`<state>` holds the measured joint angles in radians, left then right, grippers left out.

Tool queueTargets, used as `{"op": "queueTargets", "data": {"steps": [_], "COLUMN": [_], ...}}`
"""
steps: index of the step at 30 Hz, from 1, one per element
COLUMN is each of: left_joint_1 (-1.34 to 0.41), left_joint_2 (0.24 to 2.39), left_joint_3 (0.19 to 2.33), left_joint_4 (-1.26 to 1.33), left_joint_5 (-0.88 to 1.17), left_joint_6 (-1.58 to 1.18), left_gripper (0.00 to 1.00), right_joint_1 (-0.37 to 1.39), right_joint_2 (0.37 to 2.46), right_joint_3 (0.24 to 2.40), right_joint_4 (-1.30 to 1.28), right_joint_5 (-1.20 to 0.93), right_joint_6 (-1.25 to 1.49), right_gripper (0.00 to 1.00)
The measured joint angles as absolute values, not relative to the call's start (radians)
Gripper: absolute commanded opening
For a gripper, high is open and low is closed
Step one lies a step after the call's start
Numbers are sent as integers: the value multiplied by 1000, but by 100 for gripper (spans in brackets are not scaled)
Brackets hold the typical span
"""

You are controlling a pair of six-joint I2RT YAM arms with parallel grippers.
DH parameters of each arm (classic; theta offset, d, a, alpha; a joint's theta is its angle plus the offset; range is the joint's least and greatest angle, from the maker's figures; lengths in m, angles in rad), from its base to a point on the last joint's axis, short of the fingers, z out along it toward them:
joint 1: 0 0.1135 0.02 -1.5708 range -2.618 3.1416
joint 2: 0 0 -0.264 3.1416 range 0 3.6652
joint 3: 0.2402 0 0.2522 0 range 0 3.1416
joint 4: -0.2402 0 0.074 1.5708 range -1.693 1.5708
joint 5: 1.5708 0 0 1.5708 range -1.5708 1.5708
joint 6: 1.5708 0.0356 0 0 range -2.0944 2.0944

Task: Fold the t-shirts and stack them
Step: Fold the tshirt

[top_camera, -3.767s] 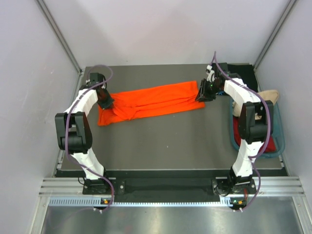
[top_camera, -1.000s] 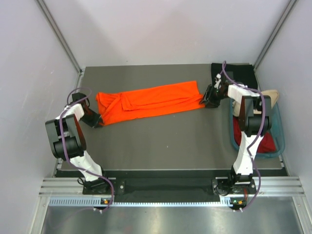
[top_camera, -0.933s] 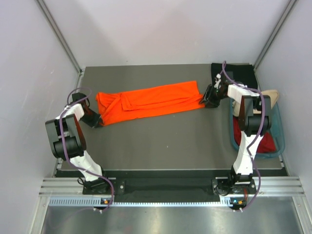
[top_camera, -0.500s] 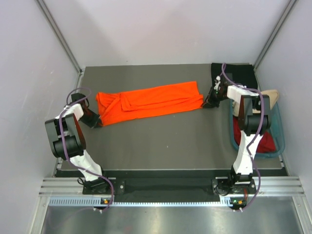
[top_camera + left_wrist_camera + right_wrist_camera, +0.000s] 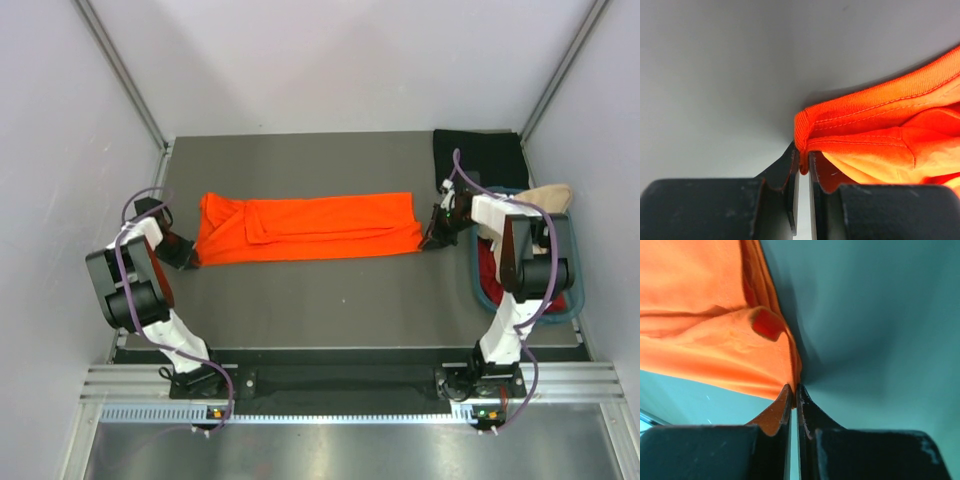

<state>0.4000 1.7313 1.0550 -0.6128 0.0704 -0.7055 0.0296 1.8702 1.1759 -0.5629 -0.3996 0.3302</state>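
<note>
Orange t-shirt (image 5: 305, 226) shifted nearer, now lying straight; left gripper (image 5: 801, 161), right gripper (image 5: 793, 392) clamped on its ends.

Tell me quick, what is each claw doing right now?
Left claw: closed, pinching one end of the orange shirt.
Right claw: closed, pinching the other end of the orange shirt.

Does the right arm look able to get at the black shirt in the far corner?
Probably yes: the black shirt lies uncovered just beyond the right gripper, but that gripper is shut on the orange shirt and must let go first.
</note>
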Motion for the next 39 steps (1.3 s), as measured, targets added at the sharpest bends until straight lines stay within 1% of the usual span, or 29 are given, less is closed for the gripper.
{"op": "queueTargets", "data": {"steps": [1,2,3,4,5,8,9,11,14,17,19,22,25,28,31,32,34,37,39], "left_joint_1": [401,402,403,405,406,412,415,418,418,414,400,321,197,99,46,36,17,-11,-33], "left_joint_2": [1721,1709,1699,1689,1681,1658,1649,1626,1570,1478,1420,1378,1376,1421,1514,1539,1586,1633,1649], "left_joint_3": [1043,1030,1019,1008,1001,987,986,986,986,986,994,1028,1034,1063,1113,1122,1138,1158,1165], "left_joint_4": [-612,-614,-616,-622,-629,-644,-649,-661,-678,-685,-688,-675,-615,-604,-598,-597,-601,-619,-618], "left_joint_5": [66,62,59,57,54,35,30,24,10,16,37,88,179,234,256,254,237,196,177], "left_joint_6": [-709,-713,-714,-717,-717,-731,-731,-734,-731,-715,-696,-659,-633,-629,-638,-645,-664,-690,-707], "left_gripper": [3,9,20,41,52,69,70,70,70,67,71,73,75,74,74,71,61,59,56], "right_joint_1": [31,32,33,33,33,33,33,33,33,33,33,33,33,33,33,33,33,33,33], "right_joint_2": [1855,1837,1821,1807,1796,1776,1771,1765,1765,1765,1765,1765,1765,1765,1765,1765,1765,1765,1765], "right_joint_3": [1156,1136,1117,1102,1091,1084,1085,1096,1142,1200,1240,1272,1279,1279,1279,1279,1279,1279,1279], "right_joint_4": [-566,-567,-570,-574,-577,-591,-594,-609,-638,-657,-664,-667,-674,-684,-686,-685,-686,-685,-686], "right_joint_5": [-397,-397,-397,-397,-396,-385,-381,-371,-360,-355,-352,-353,-360,-366,-369,-370,-372,-375,-377], "right_joint_6": [324,321,316,313,311,301,298,292,283,271,263,257,253,253,252,252,248,243,242], "right_gripper": [2,4,7,11,18,29,34,36,38,38,39,39,39,39,39,39,39,39,39]}}
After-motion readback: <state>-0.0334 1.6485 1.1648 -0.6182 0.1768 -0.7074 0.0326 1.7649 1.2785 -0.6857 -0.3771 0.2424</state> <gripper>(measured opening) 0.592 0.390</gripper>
